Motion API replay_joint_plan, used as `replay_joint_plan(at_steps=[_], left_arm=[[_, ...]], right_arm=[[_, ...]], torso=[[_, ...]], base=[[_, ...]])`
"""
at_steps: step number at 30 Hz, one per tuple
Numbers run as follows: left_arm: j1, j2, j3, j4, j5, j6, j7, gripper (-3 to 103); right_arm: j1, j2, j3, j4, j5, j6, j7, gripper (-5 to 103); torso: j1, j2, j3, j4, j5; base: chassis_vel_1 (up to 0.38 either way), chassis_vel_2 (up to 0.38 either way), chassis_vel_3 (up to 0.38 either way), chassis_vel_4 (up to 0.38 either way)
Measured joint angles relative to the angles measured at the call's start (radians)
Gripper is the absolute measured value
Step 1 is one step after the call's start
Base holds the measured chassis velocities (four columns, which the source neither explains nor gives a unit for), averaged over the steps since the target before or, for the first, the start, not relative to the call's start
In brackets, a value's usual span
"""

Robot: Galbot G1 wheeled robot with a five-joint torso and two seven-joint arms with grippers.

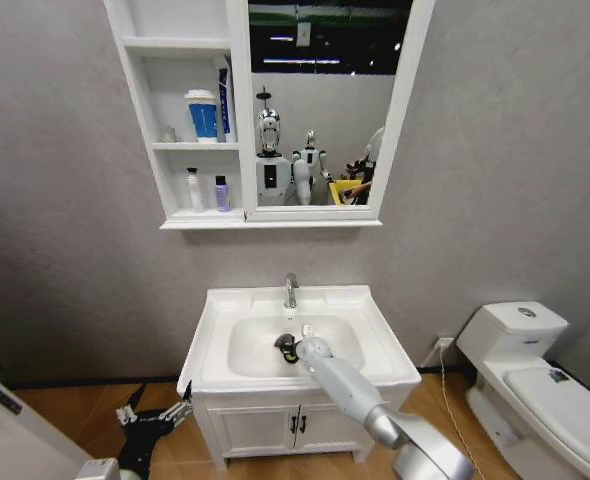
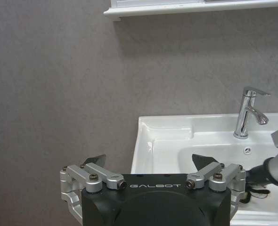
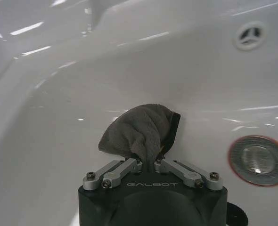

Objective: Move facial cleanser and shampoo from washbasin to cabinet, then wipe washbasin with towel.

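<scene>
The right pincer (image 3: 148, 162) is reaching down into the oval bowl of the washbasin (image 1: 380, 345), its fingers pressed together and pinching the towel (image 3: 139, 132) by a bunched fold. The grey cloth is hanging crumpled off the fingertips and resting against the white slope of the bowl, with the red-ringed drain (image 3: 258, 160) lying just beside it at about 3 o'clock in the wrist picture. From the head camera the right arm is slanting in from 5 o'clock, its tip sitting near the middle of the bowl, below the chrome tap (image 1: 290, 290).

The left pincer (image 2: 148, 162) is hanging low outside the basin's left edge, fingers spread wide and gripping nothing.

Up at 11 o'clock, the cabinet (image 1: 240, 110) is carrying bottles on its open shelves beside the mirror panel.
</scene>
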Motion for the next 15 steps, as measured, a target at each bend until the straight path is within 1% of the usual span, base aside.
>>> replay_joint_plan(at_steps=[2,3,5,6,8,9,11,13,14,15], left_arm=[[0.000,0.000,0.000,0.000,0.000,0.000,0.000,100],[0.000,0.000,0.000,0.000,0.000,0.000,0.000,100],[0.000,0.000,0.000,0.000,0.000,0.000,0.000,100],[0.000,0.000,0.000,0.000,0.000,0.000,0.000,100],[0.000,0.000,0.000,0.000,0.000,0.000,0.000,100],[0.000,0.000,0.000,0.000,0.000,0.000,0.000,100],[0.000,0.000,0.000,0.000,0.000,0.000,0.000,100],[0.000,0.000,0.000,0.000,0.000,0.000,0.000,100],[0.000,0.000,0.000,0.000,0.000,0.000,0.000,100],[0.000,0.000,0.000,0.000,0.000,0.000,0.000,100]], right_arm=[[-0.006,0.028,-0.014,0.052,0.033,0.016,-0.021,5],[-0.006,0.028,-0.014,0.052,0.033,0.016,-0.021,5],[-0.010,0.030,-0.023,0.112,0.064,0.052,-0.062,5],[-0.010,0.030,-0.023,0.112,0.064,0.052,-0.062,5],[-0.019,-0.006,-0.024,0.197,0.102,0.072,-0.079,5],[-0.019,-0.006,-0.024,0.197,0.102,0.072,-0.079,5],[-0.036,-0.044,-0.022,0.290,0.114,0.072,-0.062,5],[-0.074,-0.118,-0.014,0.444,0.094,0.069,-0.030,5],[-0.074,-0.118,-0.014,0.444,0.094,0.069,-0.030,5],[-0.097,-0.154,-0.009,0.532,0.090,0.060,-0.006,5]], torso=[[0.000,0.000,0.000,-0.0001,-0.0001],[0.000,0.000,0.000,-0.0001,-0.0001],[0.000,0.000,0.000,0.0000,0.0000],[0.000,0.000,0.000,0.0000,0.0000],[0.000,0.000,0.000,-0.0001,-0.0001],[0.000,0.000,0.000,-0.0001,-0.0001],[0.000,0.000,0.000,-0.0001,0.0003],[0.000,0.000,0.000,-0.0002,-0.0002],[0.000,0.000,0.000,-0.0002,-0.0002],[0.000,0.000,0.000,-0.0005,0.0005]], base=[[0.000,0.000,0.000,0.000],[0.000,0.000,0.000,0.000],[0.000,0.000,0.000,0.000],[0.000,0.000,0.000,0.000],[0.000,0.000,0.000,0.000],[0.000,0.000,0.000,0.000],[0.000,0.000,0.000,0.000],[0.000,0.000,0.000,0.000],[0.000,0.000,0.000,0.000],[0.000,0.000,0.000,0.000]])
